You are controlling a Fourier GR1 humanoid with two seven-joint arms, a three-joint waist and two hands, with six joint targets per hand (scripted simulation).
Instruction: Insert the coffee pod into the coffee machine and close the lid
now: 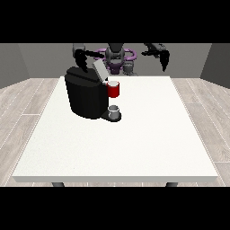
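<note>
A black coffee machine (85, 94) stands on the white counter (134, 143), its grey lid (100, 70) tilted open. A red thing at the machine (113, 90) sits above a grey thing (114, 111) on its base. Both hands, one at the view's left (81, 59) and one at the view's right (164, 59), hang raised; whether their fingers are open or closed cannot be told.

Coffee machine (85, 93) on table (134, 148), left of centre, grey thing (114, 110) at its base

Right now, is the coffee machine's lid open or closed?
Open. The grey lid sticks up at a slant above the black coffee machine instead of lying flat on top.
</note>
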